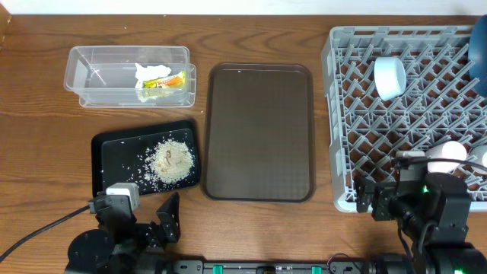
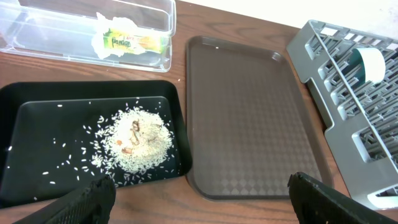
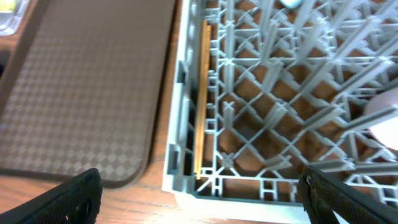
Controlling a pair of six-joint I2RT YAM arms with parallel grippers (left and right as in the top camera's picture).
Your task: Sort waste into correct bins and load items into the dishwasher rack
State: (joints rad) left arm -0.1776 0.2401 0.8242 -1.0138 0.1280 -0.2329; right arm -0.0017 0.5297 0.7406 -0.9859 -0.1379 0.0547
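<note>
It looks all but finished: tissue (image 1: 147,71) and wrapper (image 1: 170,81) lie in the clear tub (image 1: 90,64) at 10 o'clock, and rice crumbs (image 1: 172,160) on the black tray (image 1: 108,151) at 8. The rack (image 1: 344,114) at 3 holds a white cup (image 1: 389,77) and the chopsticks (image 3: 201,99). Both pairs of jaws hang spread and empty.

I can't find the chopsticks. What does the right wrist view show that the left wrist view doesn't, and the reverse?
Only the right wrist view shows the chopsticks, lying inside the dishwasher rack along the wall beside the brown tray. Only the left wrist view shows more than an edge of the black tray with rice crumbs and of the clear tub holding the tissue and wrapper. Both show the brown tray and the rack.
</note>
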